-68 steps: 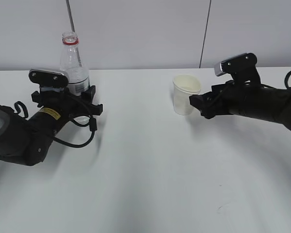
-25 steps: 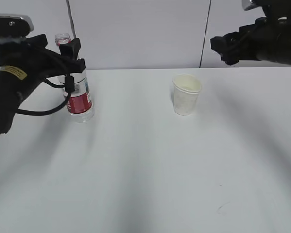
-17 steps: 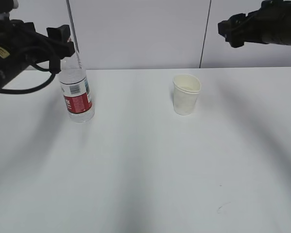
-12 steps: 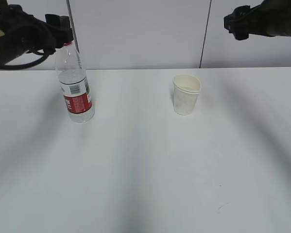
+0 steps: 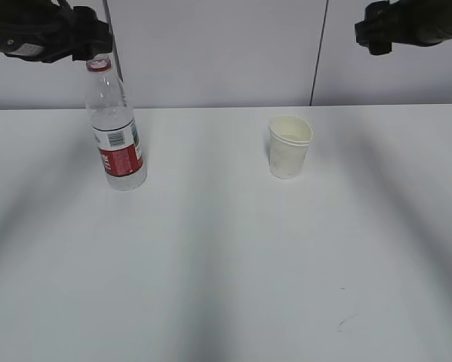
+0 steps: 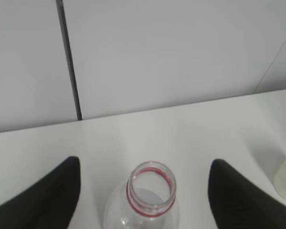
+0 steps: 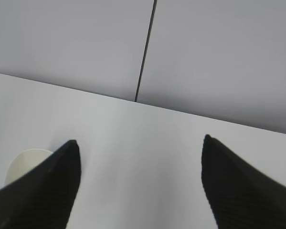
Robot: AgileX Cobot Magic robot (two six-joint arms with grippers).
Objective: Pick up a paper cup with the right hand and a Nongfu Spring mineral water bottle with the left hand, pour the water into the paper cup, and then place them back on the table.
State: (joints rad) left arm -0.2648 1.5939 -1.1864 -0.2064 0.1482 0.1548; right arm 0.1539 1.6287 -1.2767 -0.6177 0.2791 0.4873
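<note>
The Nongfu Spring bottle (image 5: 117,128) stands upright and uncapped on the white table (image 5: 226,264) at the left. Its open mouth with the red ring shows in the left wrist view (image 6: 151,191). The paper cup (image 5: 290,146) stands upright right of the middle; its rim shows in the right wrist view (image 7: 26,164). My left gripper (image 5: 90,34) is open and empty, raised above the bottle's mouth; in the left wrist view (image 6: 145,164) its jaws stand wide on either side of the neck. My right gripper (image 5: 373,34) is open and empty, high above and right of the cup, also in its wrist view (image 7: 139,143).
A grey panelled wall (image 5: 210,53) with dark vertical seams stands behind the table's far edge. Nothing else stands on the tabletop besides the bottle and cup.
Both grippers have let go and risen from table level to the top of the view. The bottle and the cup have stayed standing where they were.
</note>
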